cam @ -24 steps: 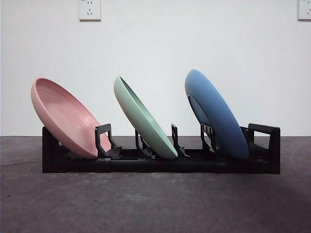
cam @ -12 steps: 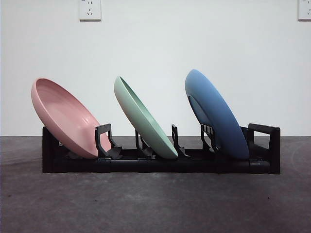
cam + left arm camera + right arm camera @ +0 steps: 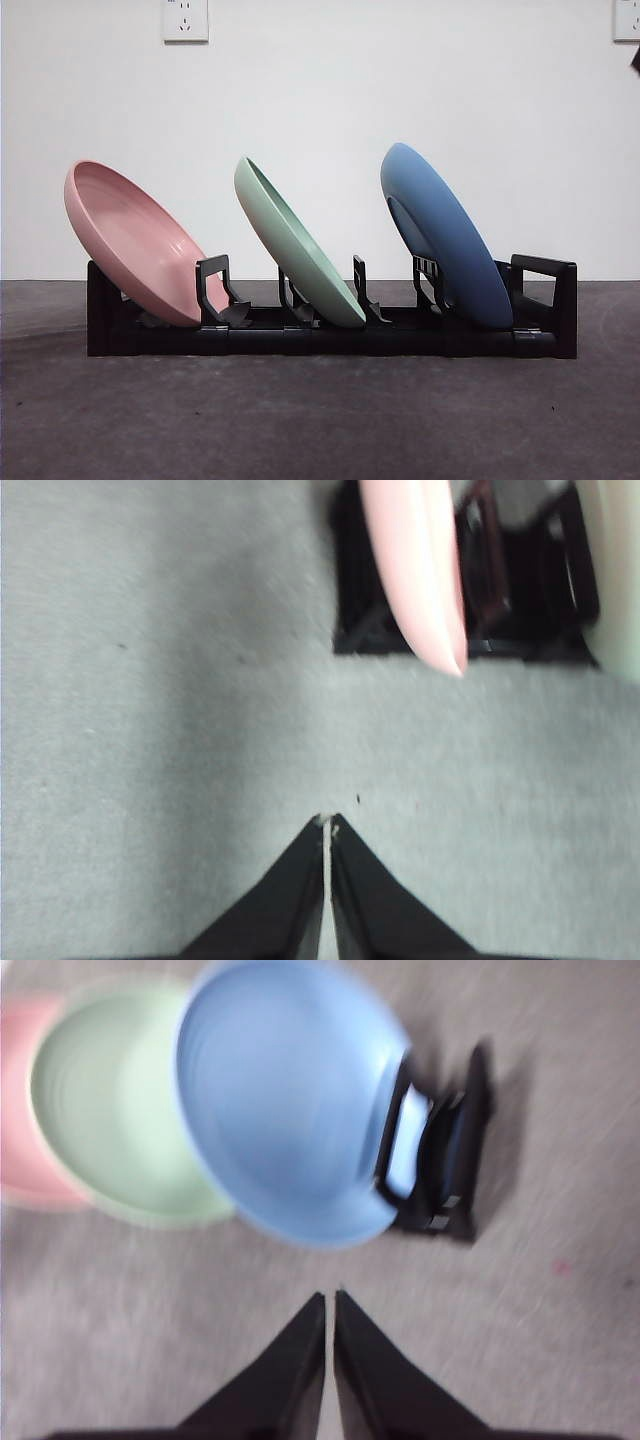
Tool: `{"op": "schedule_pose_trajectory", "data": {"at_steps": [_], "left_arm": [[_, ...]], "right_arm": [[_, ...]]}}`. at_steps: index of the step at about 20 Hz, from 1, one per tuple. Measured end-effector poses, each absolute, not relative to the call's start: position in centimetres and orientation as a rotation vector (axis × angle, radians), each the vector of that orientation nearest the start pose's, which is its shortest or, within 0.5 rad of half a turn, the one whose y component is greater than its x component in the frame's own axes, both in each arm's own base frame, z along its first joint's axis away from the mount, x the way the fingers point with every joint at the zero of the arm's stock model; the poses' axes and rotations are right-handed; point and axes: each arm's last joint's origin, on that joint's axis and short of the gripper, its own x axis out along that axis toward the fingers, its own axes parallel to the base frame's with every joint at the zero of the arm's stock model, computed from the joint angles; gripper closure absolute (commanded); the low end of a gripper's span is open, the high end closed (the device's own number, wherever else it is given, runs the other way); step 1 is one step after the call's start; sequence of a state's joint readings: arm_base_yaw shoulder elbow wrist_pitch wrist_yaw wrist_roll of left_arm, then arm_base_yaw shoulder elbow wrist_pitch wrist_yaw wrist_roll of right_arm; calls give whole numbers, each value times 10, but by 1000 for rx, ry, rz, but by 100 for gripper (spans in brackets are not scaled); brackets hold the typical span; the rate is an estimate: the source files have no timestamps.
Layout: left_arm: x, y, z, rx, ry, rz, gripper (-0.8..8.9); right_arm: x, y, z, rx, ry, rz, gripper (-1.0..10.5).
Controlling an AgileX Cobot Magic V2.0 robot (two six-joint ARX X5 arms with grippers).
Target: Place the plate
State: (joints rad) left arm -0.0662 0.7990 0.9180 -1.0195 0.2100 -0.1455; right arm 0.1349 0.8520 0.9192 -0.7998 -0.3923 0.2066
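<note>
A black dish rack (image 3: 540,345) on the table holds three tilted plates: a pink plate (image 3: 135,240) at the left, a green plate (image 3: 295,245) in the middle and a blue plate (image 3: 440,235) at the right. My left gripper (image 3: 327,825) is shut and empty over bare table, apart from the pink plate (image 3: 415,570). My right gripper (image 3: 329,1300) is shut and empty, hovering in front of the blue plate (image 3: 285,1100), with the green plate (image 3: 110,1110) beside it. In the front view only a dark tip (image 3: 636,58) shows at the right edge.
Grey table surface (image 3: 320,420) lies in front of the rack. A white wall with two sockets (image 3: 185,20) stands behind. The rack's end handle (image 3: 455,1150) shows in the right wrist view.
The blue plate has not moved in its slot. A dark arm tip has appeared at the upper right edge of the front view. The other plates have not moved.
</note>
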Motion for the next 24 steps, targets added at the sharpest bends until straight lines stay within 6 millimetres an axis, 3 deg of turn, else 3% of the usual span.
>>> {"op": "schedule_pose_trajectory", "data": {"at_steps": [2, 4, 5, 10, 14, 19, 24], "left_arm": [[136, -16, 309, -188, 941, -202, 697], [138, -16, 308, -181, 952, -206, 509], [138, -16, 308, -179, 952, -207, 476], [138, -16, 308, -178, 952, -208, 472], [139, -16, 308, -177, 943, -209, 472], [139, -16, 308, -177, 943, -209, 472], [139, -16, 309, -177, 935, -210, 472]], "right_arm": [[164, 38, 312, 266, 861, 445, 884], [175, 41, 306, 245, 917, 455, 681], [180, 43, 303, 243, 940, 454, 657], [188, 50, 303, 231, 991, 472, 660], [210, 67, 328, 205, 1028, 516, 660], [255, 105, 359, 105, 1027, 519, 662], [281, 147, 367, 20, 981, 550, 693]]}}
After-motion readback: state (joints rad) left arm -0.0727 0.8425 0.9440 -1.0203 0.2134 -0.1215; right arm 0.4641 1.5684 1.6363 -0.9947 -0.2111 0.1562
